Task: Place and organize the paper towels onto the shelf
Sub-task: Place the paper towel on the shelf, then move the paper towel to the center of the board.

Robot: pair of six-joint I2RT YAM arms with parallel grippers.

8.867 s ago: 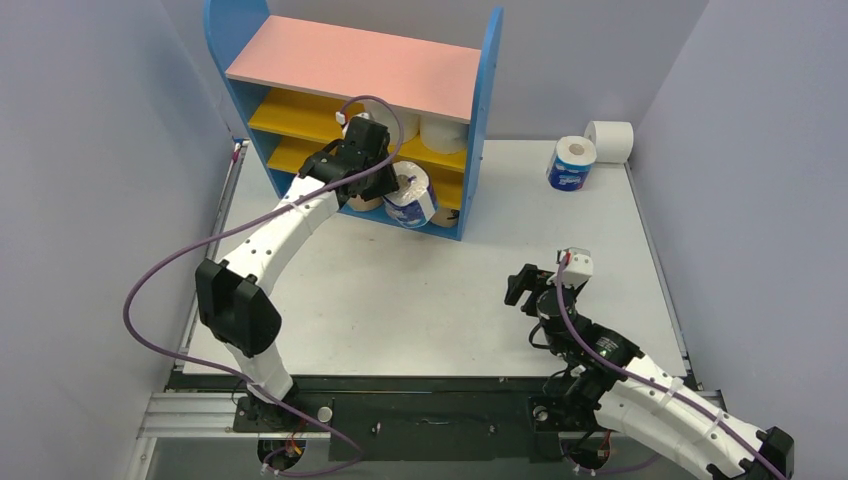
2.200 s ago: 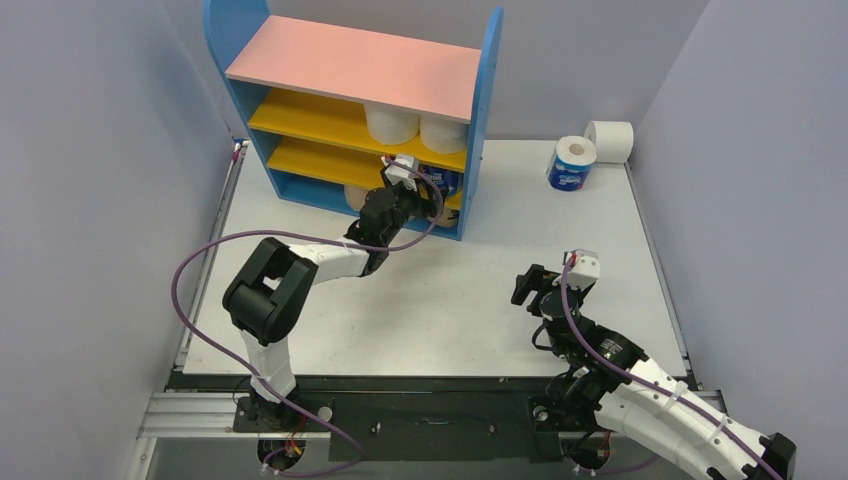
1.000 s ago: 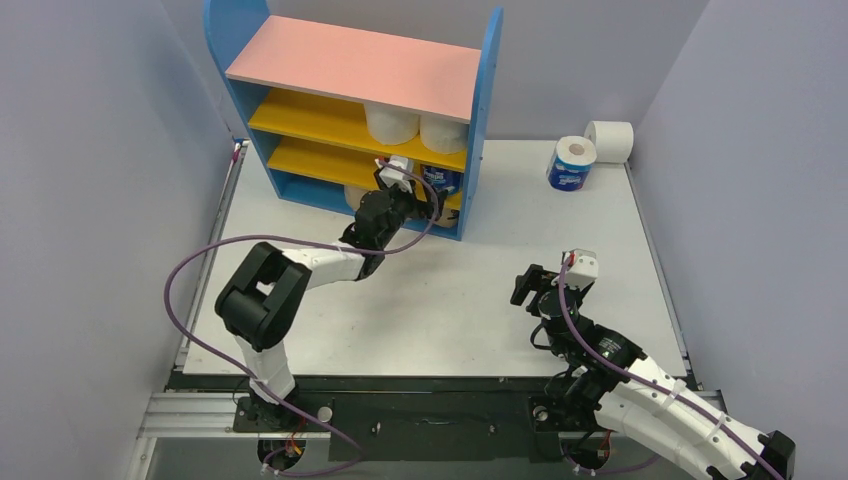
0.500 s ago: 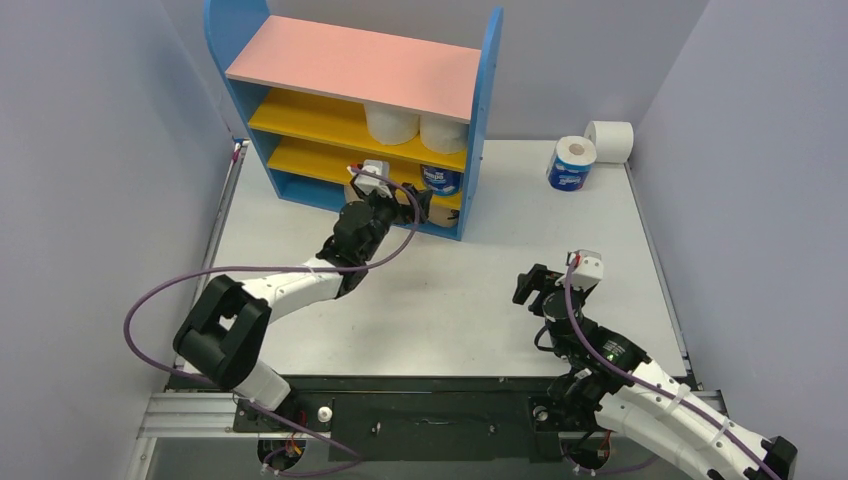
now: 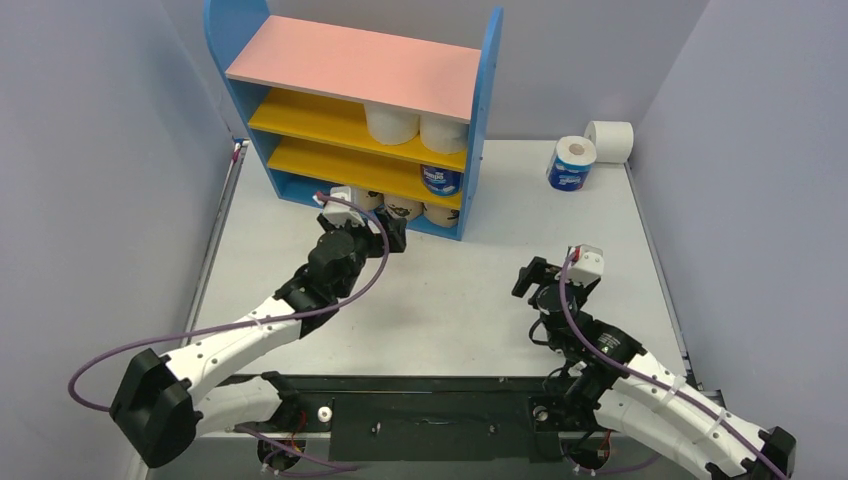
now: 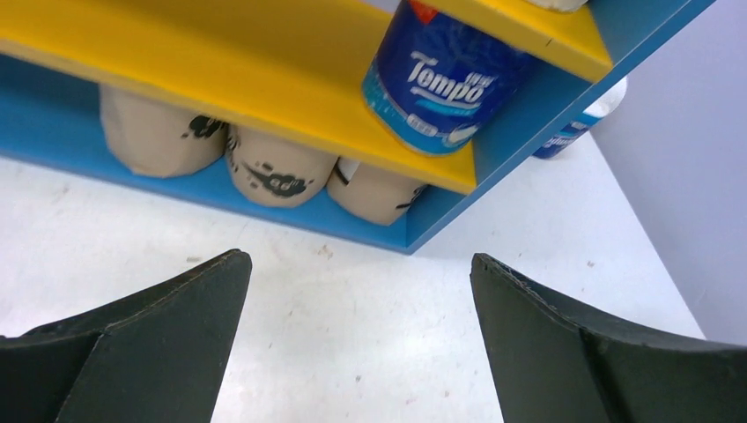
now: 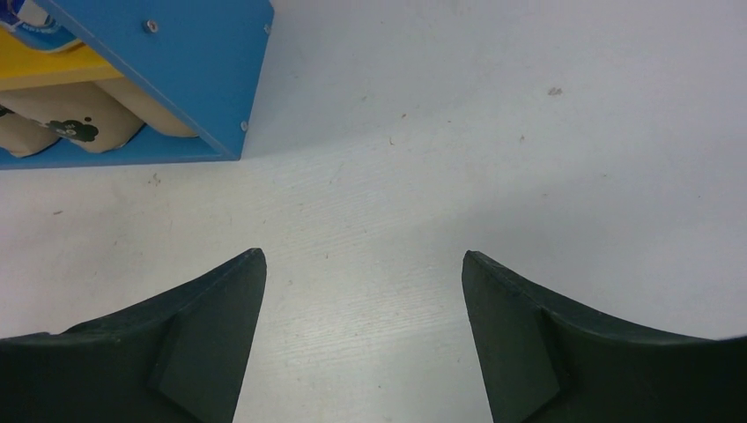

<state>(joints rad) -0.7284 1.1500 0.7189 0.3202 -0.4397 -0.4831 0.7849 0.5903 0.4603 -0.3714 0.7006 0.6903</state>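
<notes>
The shelf [image 5: 350, 65] stands at the back of the table. Two white paper towels [image 5: 391, 122] sit on its upper yellow board. A blue-wrapped roll [image 5: 441, 179] [image 6: 445, 75] stands on the lower yellow board. Three tan printed rolls [image 5: 400, 207] [image 6: 277, 167] lie on the blue base. My left gripper [image 5: 390, 235] [image 6: 357, 257] hangs open and empty just in front of the shelf's base. My right gripper [image 5: 540, 275] [image 7: 363, 254] is open over bare table, right of the shelf's side panel [image 7: 185, 62]. It holds nothing.
A second blue-wrapped roll [image 5: 571, 164] stands upright on the table at the back right. A white roll [image 5: 610, 140] lies on its side behind it, near the corner. Grey walls close in the table on the left, back and right.
My left arm has drawn back from the shelf toward the near left, its jaws opening wider. The blue roll stays on the lower yellow board. My right jaws have opened a little.
</notes>
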